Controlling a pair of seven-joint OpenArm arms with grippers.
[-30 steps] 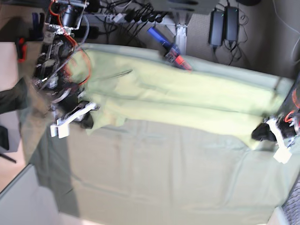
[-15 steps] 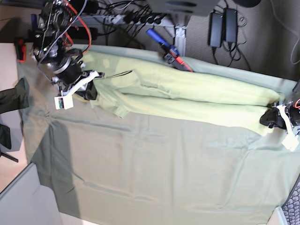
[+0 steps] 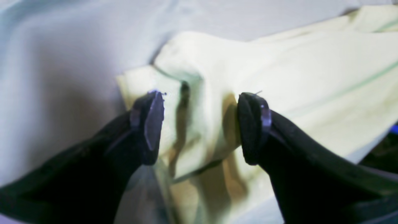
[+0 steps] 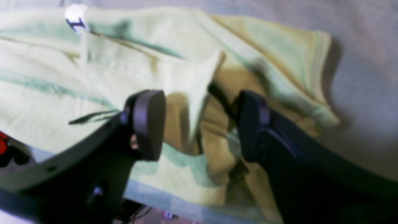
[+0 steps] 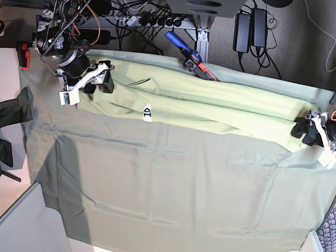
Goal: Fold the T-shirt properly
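The pale yellow-green T-shirt (image 5: 210,105) lies as a long narrow folded band along the far side of the table, with a small white label (image 5: 147,111) facing up. My right gripper (image 5: 97,83) is at the band's left end. In the right wrist view its jaws (image 4: 199,124) stand apart over rumpled shirt cloth (image 4: 192,77), with the label (image 4: 74,15) beyond. My left gripper (image 5: 305,131) is at the band's right end. In the left wrist view it (image 3: 200,124) is open, with a ridge of shirt (image 3: 279,62) lying between the fingers.
The dull grey-green table cloth (image 5: 184,184) covers the table. A blue and red tool (image 5: 189,55) lies at the far edge, with cables and black adapters (image 5: 251,29) behind it. A dark cloth (image 5: 13,107) hangs at the left. A grey panel (image 5: 26,226) stands at the lower left.
Both grippers have moved toward the table's far edge with the shirt's near edge. The shirt is still a long folded band, and the white label now shows.
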